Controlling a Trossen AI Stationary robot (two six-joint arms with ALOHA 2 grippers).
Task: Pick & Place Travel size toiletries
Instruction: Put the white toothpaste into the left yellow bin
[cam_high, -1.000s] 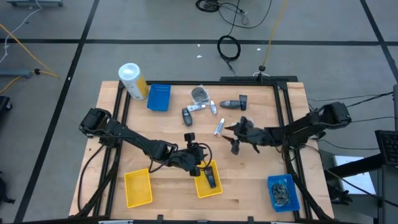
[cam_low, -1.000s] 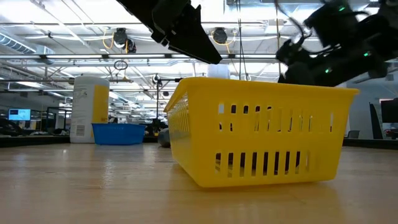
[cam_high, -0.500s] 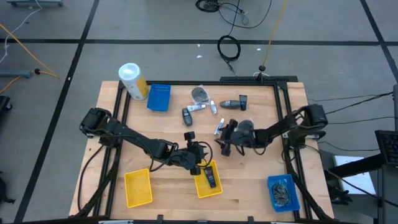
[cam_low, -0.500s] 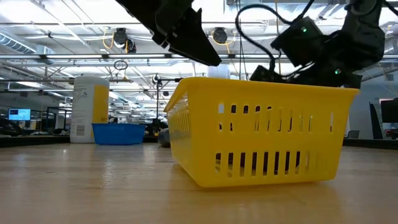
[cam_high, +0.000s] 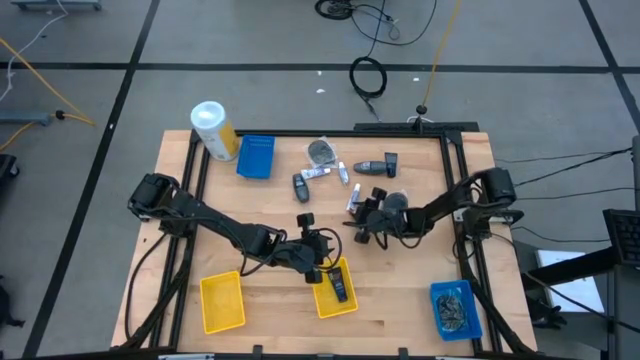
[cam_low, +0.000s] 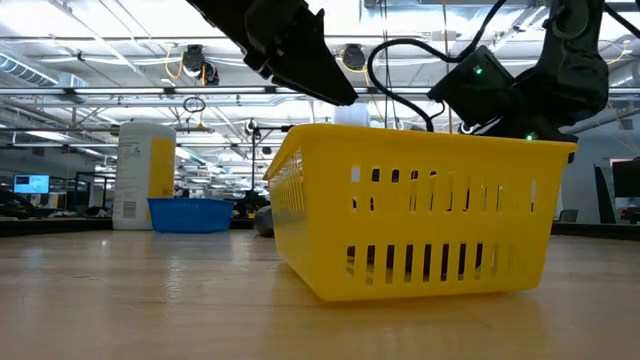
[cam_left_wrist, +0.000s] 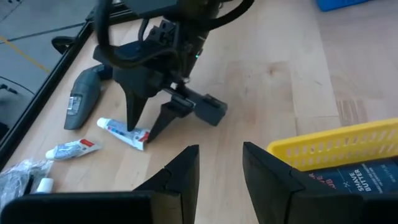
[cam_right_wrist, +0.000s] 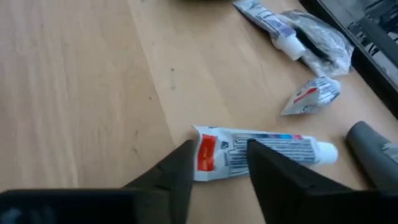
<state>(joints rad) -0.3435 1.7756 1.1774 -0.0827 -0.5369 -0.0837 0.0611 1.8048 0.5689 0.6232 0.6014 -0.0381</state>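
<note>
Wooden planking forms the desk (cam_high: 400, 290), which is framed by dark rails and set on a grey tiled floor. From the desk's centre, most of the travel size toiletries are seen scattered between twelve and two o'clock: a clear-wrapped grey packet (cam_high: 322, 152), a dark bottle (cam_high: 301, 187), another dark bottle (cam_high: 389, 164) and several thin tubes. One white tube (cam_high: 352, 204) lies flat just past centre, cap end pointing away from the red crimped end.

The right gripper (cam_high: 364, 228) has been brought down over that tube. In the right wrist view its two fingers are seen straddling the tube's (cam_right_wrist: 261, 150) crimped end, a narrow gap left between them and the tube lying across it; whether the pads already touch cannot be told. The left wrist view shows the same gripper (cam_left_wrist: 144, 129) with its fingertips planted either side of the tube on the wood. The flat end is presumably chosen because it is thin enough to be pinched.

The left gripper (cam_high: 322, 272) is held above the near yellow tray (cam_high: 322, 303), at about six o'clock, its fingers (cam_left_wrist: 180, 174) set narrowly apart with nothing between them. A dark labelled item (cam_high: 340, 285) already lies in that tray, which suggests it is the drop point. A second yellow tray (cam_high: 222, 302) sits at eight o'clock, a blue tray (cam_high: 455, 308) at four o'clock, another blue tray (cam_high: 256, 156) and a white-and-yellow canister (cam_high: 214, 130) at eleven.
</note>
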